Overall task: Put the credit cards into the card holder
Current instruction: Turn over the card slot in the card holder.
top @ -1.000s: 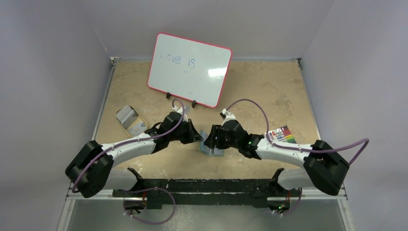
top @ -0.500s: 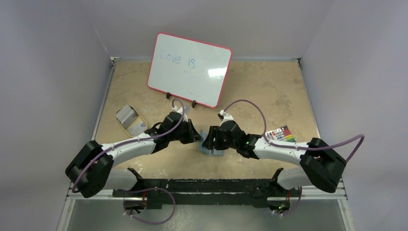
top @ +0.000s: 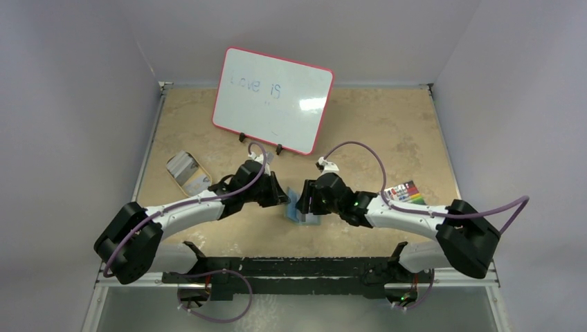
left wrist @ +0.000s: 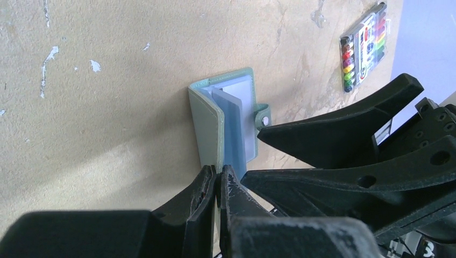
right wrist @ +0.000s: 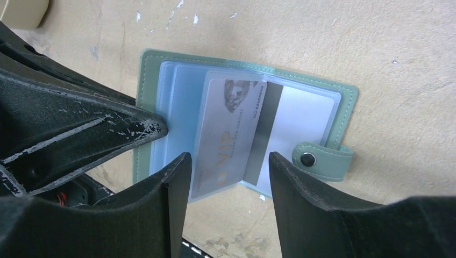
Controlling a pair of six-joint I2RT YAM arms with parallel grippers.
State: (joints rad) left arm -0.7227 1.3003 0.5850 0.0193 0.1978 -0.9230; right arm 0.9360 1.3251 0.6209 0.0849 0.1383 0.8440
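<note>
On the table (top: 387,131), the open card holder (right wrist: 344,99) lies at centre, 12 o'clock from the arm bases. The left gripper (left wrist: 216,185) is clamped on its cover. The right gripper (right wrist: 228,158) has its jaws apart, astride the holder's open pages, where a striped credit card (right wrist: 231,123) sits in its pocket.

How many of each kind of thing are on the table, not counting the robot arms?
Whiteboard: 1
Marker pack: 1
Green card holder: 1
Striped card: 1
Open case: 1
Total: 5
</note>
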